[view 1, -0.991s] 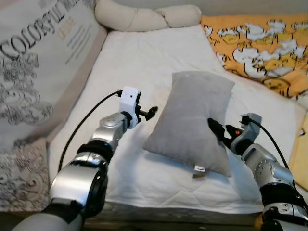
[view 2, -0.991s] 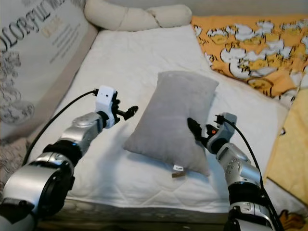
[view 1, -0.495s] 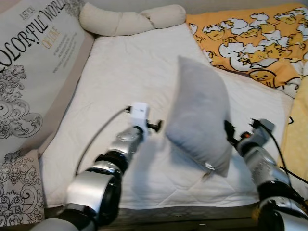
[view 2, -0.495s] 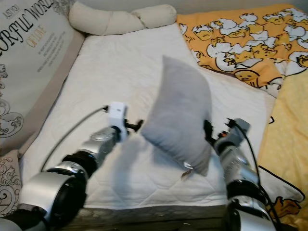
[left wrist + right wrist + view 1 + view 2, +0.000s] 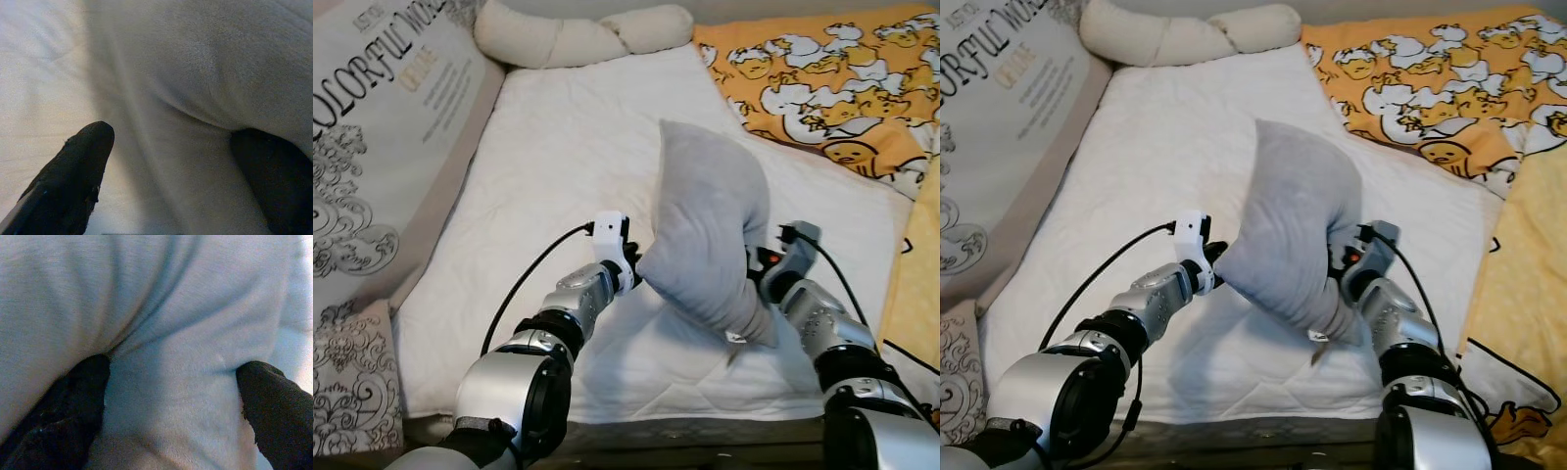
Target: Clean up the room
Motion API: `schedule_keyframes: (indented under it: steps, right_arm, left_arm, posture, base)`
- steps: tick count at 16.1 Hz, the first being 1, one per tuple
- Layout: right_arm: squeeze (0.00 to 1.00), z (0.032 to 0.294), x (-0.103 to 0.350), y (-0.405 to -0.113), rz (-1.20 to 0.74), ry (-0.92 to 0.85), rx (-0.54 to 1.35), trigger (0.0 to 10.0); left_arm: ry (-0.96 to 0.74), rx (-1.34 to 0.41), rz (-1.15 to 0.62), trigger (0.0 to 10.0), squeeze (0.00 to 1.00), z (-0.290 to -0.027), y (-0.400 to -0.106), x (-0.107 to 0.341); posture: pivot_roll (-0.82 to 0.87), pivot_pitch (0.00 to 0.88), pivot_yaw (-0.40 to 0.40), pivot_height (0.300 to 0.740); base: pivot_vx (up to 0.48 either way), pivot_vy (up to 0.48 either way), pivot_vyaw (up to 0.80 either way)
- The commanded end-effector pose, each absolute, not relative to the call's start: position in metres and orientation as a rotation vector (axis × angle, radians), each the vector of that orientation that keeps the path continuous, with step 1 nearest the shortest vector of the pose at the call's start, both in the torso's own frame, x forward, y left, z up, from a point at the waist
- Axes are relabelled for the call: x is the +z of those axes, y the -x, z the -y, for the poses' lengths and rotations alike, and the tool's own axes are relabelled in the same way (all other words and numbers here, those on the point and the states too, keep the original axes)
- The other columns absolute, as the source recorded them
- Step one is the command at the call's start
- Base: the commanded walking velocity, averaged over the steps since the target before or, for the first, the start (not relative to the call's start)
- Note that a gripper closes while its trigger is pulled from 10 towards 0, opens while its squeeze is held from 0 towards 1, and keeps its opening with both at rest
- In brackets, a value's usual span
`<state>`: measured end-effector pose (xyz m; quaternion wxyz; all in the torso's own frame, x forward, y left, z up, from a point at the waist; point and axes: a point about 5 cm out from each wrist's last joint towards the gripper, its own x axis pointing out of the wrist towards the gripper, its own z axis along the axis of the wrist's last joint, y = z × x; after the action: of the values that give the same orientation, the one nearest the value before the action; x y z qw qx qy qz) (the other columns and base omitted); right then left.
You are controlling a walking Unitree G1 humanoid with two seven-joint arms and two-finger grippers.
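Note:
A grey pillow [image 5: 710, 230] stands tilted on its edge above the white mattress [image 5: 558, 137], pressed between my two arms. My left gripper [image 5: 639, 271] is open and pushes against the pillow's left side; in the left wrist view its fingers [image 5: 83, 161] spread wide, only the right one on the grey fabric [image 5: 205, 63]. My right gripper [image 5: 756, 276] is open too and presses into the pillow's right side, mostly hidden behind it. In the right wrist view the fabric [image 5: 161, 298] bulges and creases between the spread fingers [image 5: 73, 401].
A cream knotted bolster [image 5: 578, 34] lies at the head of the bed. A yellow duck-print blanket [image 5: 822, 78] covers the right side. A large printed cushion [image 5: 382, 147] leans along the left. A small label [image 5: 734, 338] hangs from the pillow's lower corner.
The pillow has gone from lying flat to standing on edge. Both grippers have closed in against its sides. The camera has also shifted.

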<state>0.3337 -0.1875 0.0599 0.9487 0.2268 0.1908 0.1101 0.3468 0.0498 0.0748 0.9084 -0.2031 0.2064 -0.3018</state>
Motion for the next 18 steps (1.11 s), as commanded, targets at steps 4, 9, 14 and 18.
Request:
schedule_keyframes:
  steps: [4, 9, 14, 18]
  right_arm:
    - [0.00, 0.128, 0.078, -0.345, -0.382, -0.428, 0.522, 10.0]
    - [0.00, 0.129, 0.085, -0.340, -0.361, -0.361, 0.642, 10.0]
    - [0.00, 0.161, 0.088, -0.331, -0.347, -0.307, 0.619, 10.0]
    - [0.00, 0.187, 0.125, -0.341, -0.225, -0.302, 0.574, 10.0]
  left_arm:
    - [0.518, -0.800, -0.253, 10.0, 0.00, -0.045, -0.360, 0.115]
    - [0.440, -0.898, -0.170, 10.0, 0.00, -0.077, -0.344, 0.112]
    - [0.422, -0.811, -0.196, 10.0, 0.00, -0.098, -0.326, 0.102]
    - [0.402, -0.773, -0.198, 10.0, 0.00, -0.104, -0.327, 0.108]
  posture:
    - [-0.14, 0.000, 0.080, 0.740]
    - [-0.09, 0.000, 0.037, 0.740]
    - [-0.06, 0.000, 0.012, 0.740]
    - [-0.07, 0.000, 0.023, 0.740]
  base:
    - [0.000, 0.000, 0.00]
    - [0.000, 0.000, 0.00]
    - [0.000, 0.000, 0.00]
    - [0.000, 0.000, 0.00]
